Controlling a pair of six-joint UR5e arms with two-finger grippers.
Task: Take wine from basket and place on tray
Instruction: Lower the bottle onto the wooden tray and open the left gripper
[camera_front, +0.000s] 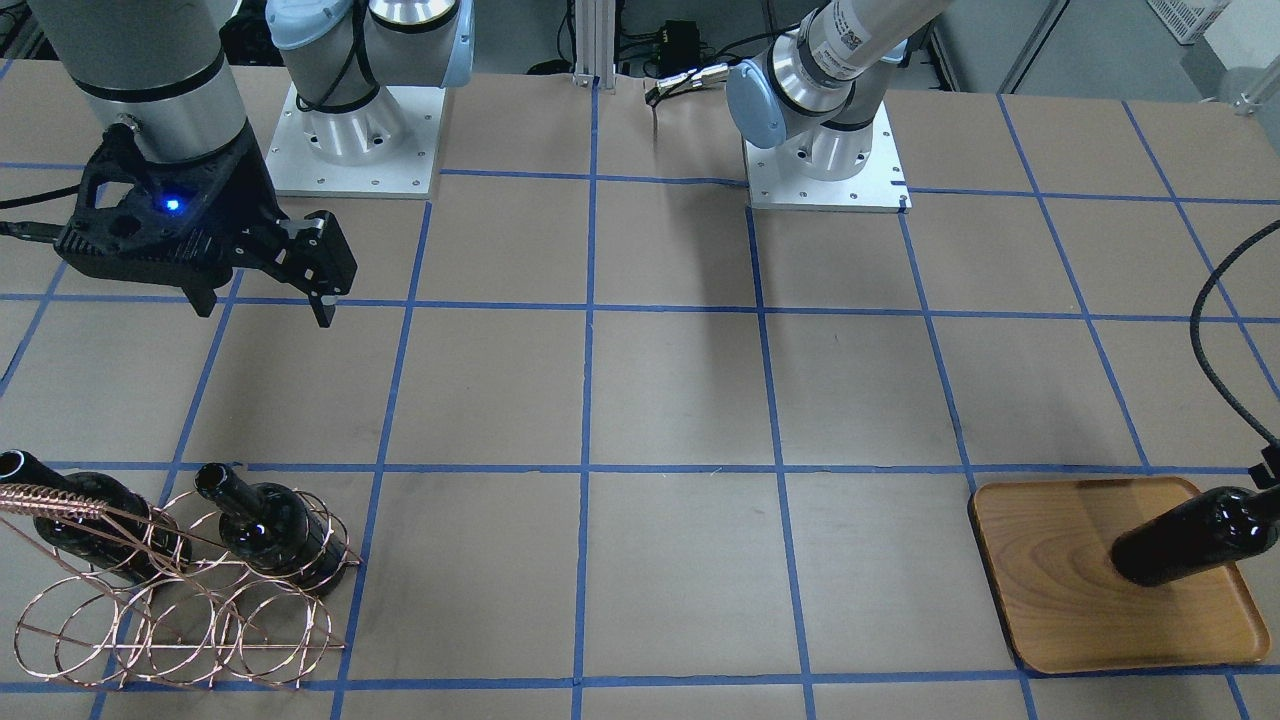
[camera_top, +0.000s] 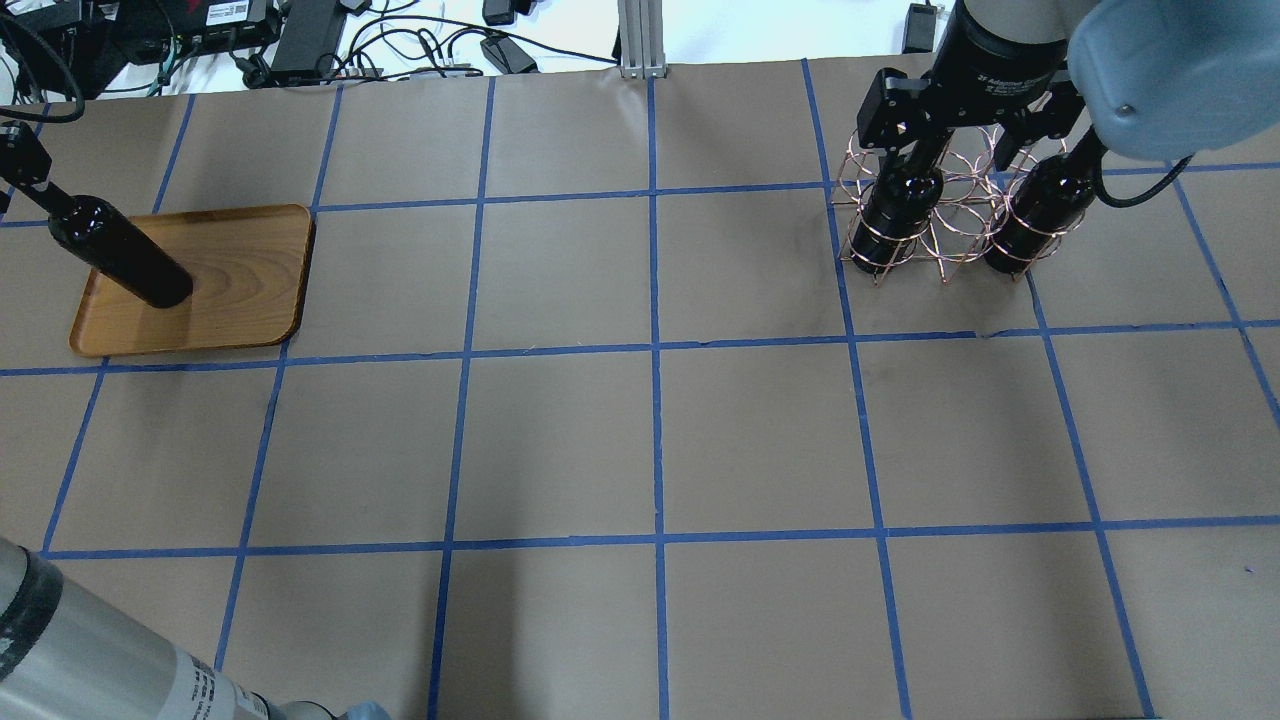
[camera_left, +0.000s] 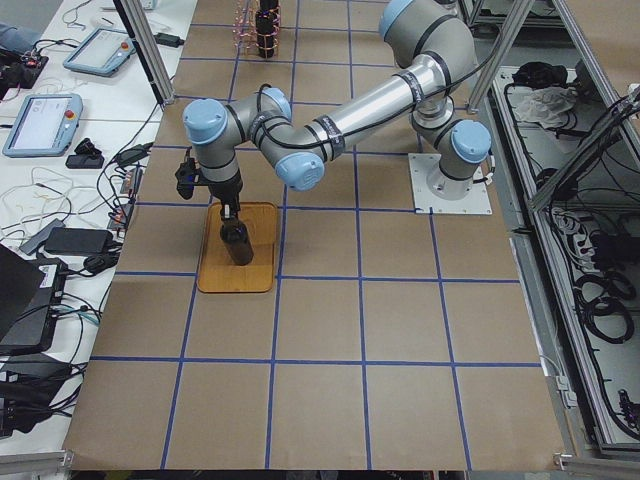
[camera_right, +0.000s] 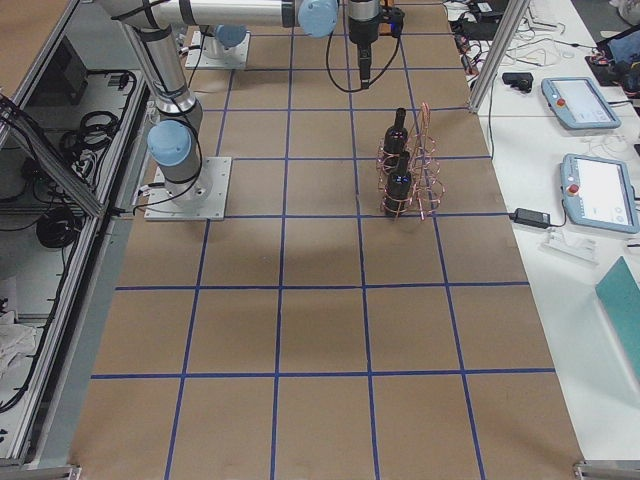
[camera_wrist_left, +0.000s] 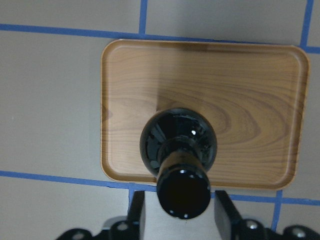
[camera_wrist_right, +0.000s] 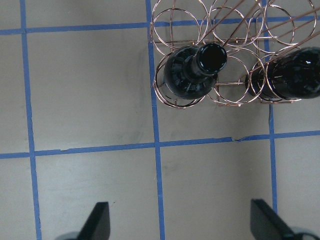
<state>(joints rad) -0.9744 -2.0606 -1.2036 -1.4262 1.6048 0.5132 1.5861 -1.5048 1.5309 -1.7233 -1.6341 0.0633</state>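
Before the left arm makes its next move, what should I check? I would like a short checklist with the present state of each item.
1. Wine base inside the tray rim: ok, near the middle.
2. Wine resting on tray: ok.
3. Left gripper grip on the neck: opening; its fingers flank it.
4. Right gripper open: ok.
5. Right gripper apart from basket: ok.
6. Other bottles upright in basket: ok.
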